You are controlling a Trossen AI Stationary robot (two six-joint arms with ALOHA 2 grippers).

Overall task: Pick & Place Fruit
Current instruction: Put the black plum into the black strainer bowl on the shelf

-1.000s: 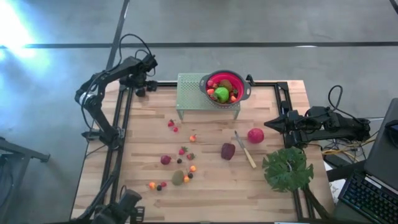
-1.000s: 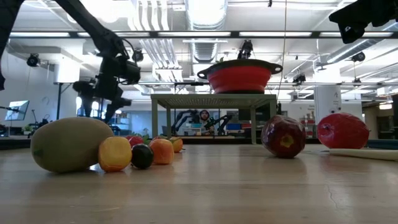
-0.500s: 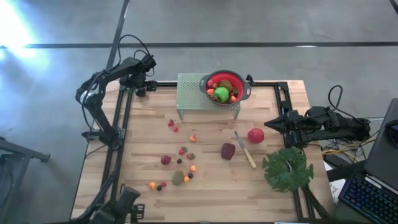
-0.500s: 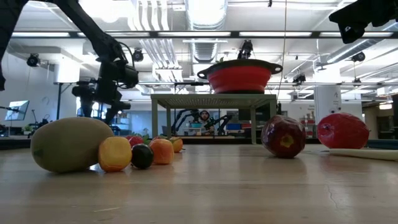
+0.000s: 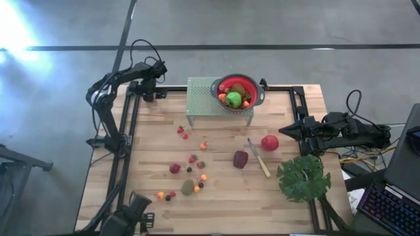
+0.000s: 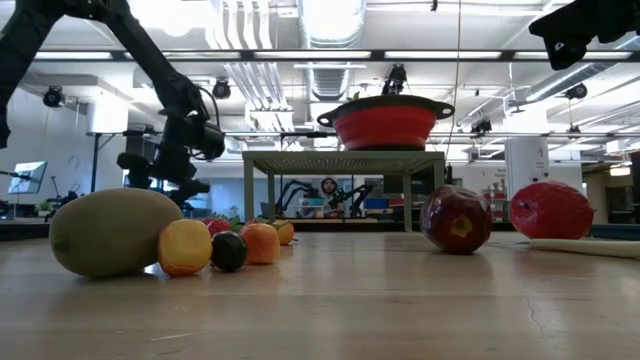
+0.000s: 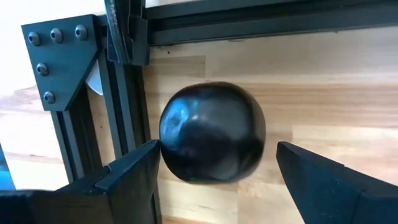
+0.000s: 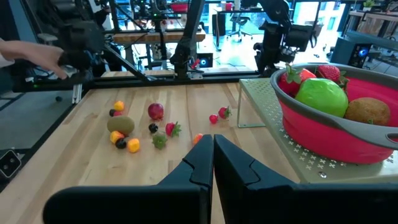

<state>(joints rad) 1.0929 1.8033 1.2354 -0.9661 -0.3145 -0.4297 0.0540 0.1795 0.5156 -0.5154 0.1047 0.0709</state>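
A dark, glossy round fruit (image 7: pixel 211 134) rests on the wood at the table's far left corner, beside the black frame rail (image 7: pixel 127 124). My left gripper (image 5: pixel 149 94) hangs over it, open and pointing steeply down, one finger on each side of it. More fruit lies mid-table: a red apple (image 5: pixel 269 142), a maroon fruit (image 5: pixel 241 159), a kiwi (image 5: pixel 188 187), strawberries and small orange pieces. A red colander (image 5: pixel 237 92) holding a green apple (image 8: pixel 320 96) and other fruit stands on a green perforated stand (image 5: pixel 200 98). My right gripper (image 5: pixel 287 130) waits shut at the right edge. My left gripper comes at the dark fruit from above. One fingertip (image 7: pixel 146 155) stands right at the fruit's side (image 7: pixel 165 149), and I cannot tell whether it touches. The other fingertip (image 7: pixel 292 155) is clear of the fruit, which sits on the table.
A pale-handled knife (image 5: pixel 258 157) lies between the maroon fruit and the red apple. A big green leaf (image 5: pixel 303 178) lies at the near right. Black frame rails edge the table's left and far sides. A person's hand (image 8: pixel 37 56) shows beyond the table.
My left gripper has come down toward the table's far left corner, staying open. Nothing else has moved.
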